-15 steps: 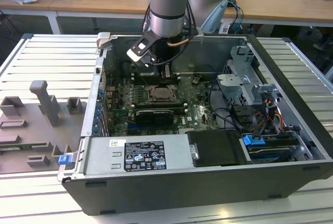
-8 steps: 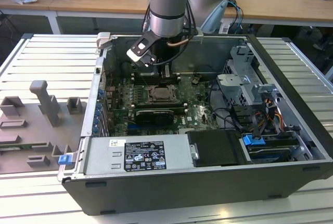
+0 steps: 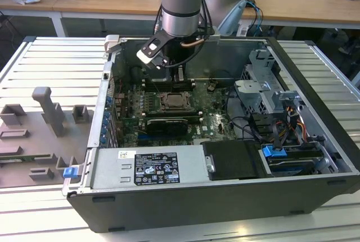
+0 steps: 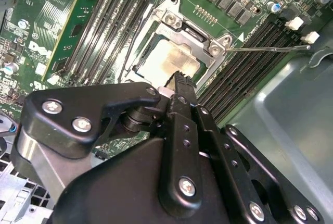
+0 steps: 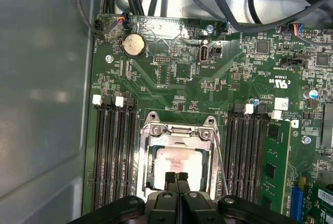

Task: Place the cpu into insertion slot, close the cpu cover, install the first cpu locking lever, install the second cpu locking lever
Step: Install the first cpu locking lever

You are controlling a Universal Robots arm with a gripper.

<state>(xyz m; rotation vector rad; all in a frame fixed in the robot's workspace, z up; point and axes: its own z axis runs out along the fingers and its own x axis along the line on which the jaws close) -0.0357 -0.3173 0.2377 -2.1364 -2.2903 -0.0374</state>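
The hand (image 5: 175,176) hangs low over the cpu (image 5: 179,162), inside the open computer case (image 3: 315,157). Its two black fingers (image 5: 169,178) are pressed tight together, and nothing shows between them. The tips are right over one edge of the cpu. I cannot tell if they touch it.

The cpu lies flat in the slot (image 5: 141,153), in the middle of the green board (image 5: 171,83). Long black memory slots (image 5: 112,151) run along two sides of it. The cover (image 5: 174,133) is down over the cpu, and the cpu's shiny top shows through the cover's window.

In the second wrist view, a thin metal lever (image 4: 268,48) sticks out from one corner of the slot and reaches across the memory slots. Another thin lever (image 4: 136,47) runs along the slot's other side.

The case stands on a surface (image 3: 50,56) of silver slats. Grey block shapes (image 3: 48,112) sit on the surface beside the case, at the exterior view's left.
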